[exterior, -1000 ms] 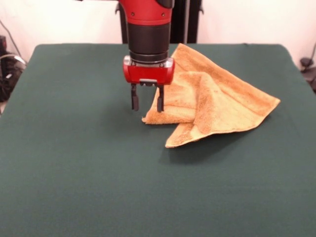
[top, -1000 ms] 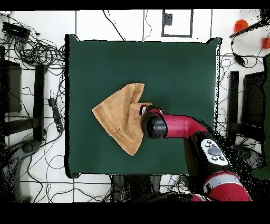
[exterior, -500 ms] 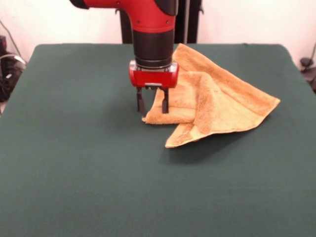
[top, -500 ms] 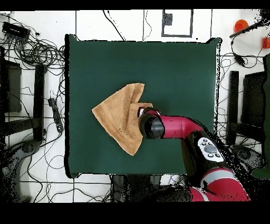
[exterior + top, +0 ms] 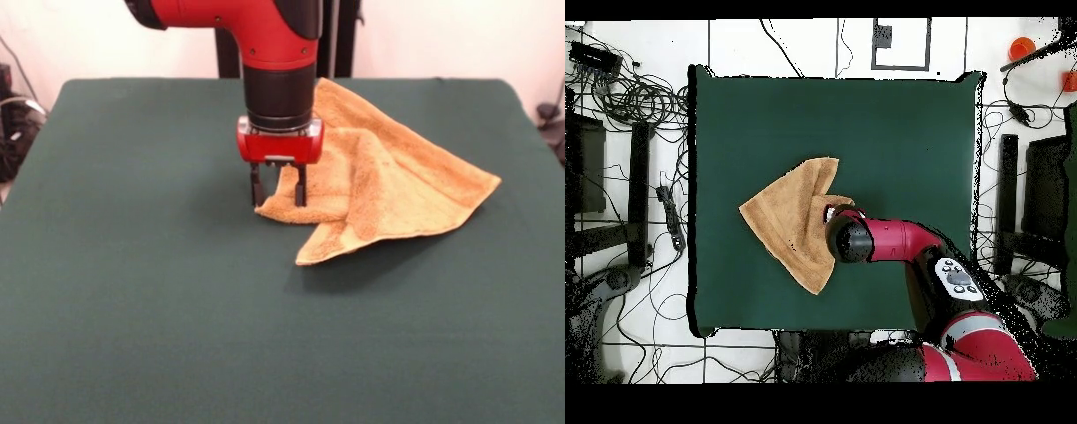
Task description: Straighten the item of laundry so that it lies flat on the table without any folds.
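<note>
Near table (image 5: 177, 336) bare. Mid-table: towel (image 5: 397, 190) folded, near corner flap doubled under. Gripper (image 5: 278, 201) has shifted right and sunk since a second ago; fingers (image 5: 301, 190) spread, now straddling the towel's left folded corner. Likely about to pinch and unfold.

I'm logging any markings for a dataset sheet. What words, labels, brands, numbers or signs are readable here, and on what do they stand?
None can be read.
Golden-tan terry-cloth towel: no label or print shows.
Red and black arm's end effector: no legible marking on its red housing.
Dark green felt-like table: plain.
Grey control panel on the arm, overhead view: buttons too small to read.
</note>
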`<action>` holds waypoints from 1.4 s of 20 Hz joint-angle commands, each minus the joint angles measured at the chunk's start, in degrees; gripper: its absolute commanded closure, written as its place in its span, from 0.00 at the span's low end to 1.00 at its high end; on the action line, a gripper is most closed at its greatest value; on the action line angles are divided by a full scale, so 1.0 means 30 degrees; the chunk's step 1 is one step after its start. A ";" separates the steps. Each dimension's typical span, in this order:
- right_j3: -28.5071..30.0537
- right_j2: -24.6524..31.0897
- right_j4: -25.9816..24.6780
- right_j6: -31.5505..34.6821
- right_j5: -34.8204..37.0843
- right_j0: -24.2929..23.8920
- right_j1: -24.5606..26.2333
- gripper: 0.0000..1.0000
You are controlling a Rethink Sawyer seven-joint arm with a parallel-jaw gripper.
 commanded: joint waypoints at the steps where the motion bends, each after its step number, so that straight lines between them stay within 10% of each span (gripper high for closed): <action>1: -0.0990 0.0855 0.0092 0.1623 -0.0209 0.0800 0.1497 0.00; 7: -0.1190 0.1011 -0.0327 0.1007 -0.0081 0.0641 0.1509 0.00; 8: -0.1141 0.1052 -0.0229 0.1039 0.0030 0.0574 0.1496 1.00; 28: -0.1198 0.1473 -0.0595 0.0242 0.0473 0.0241 0.1315 1.00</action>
